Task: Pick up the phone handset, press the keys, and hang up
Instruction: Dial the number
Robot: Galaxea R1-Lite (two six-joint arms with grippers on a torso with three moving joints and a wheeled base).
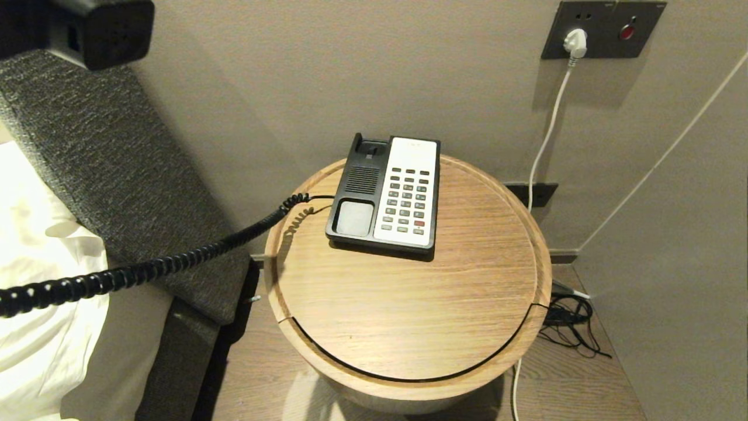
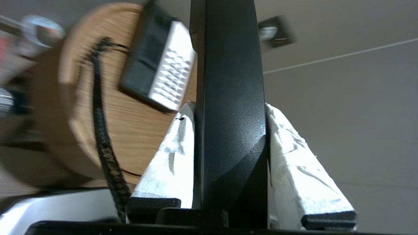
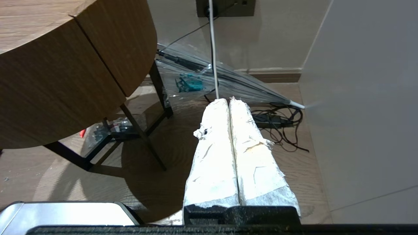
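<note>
Far left of the head view: the phone handset is off its cradle, up at the top corner above the dark headboard, w/ white bedding below. The left wrist view shows why it hangs there: left gripper has its white-wrapped fingers clamped on either side of the handset's black body, about mid-length, so the ends stick out past the grip. The coiled cord runs stretched from the lower left edge across to the phone base, pulled fairly taut, prob. because the handset is lifted well away to the left.

Centre: base sits toward the back of the round wooden tabletop, cradle side empty, white keypad exposed and facing up, free for pressing.

Right: wall socket plate w/ white plug and cable dropping to the floor. Right gripper is beside the table at about tabletop height, fingers pressed together on nothing, looks parked.

Judging from this, pickup is done; key-pressing and hang-up not yet done.
</note>
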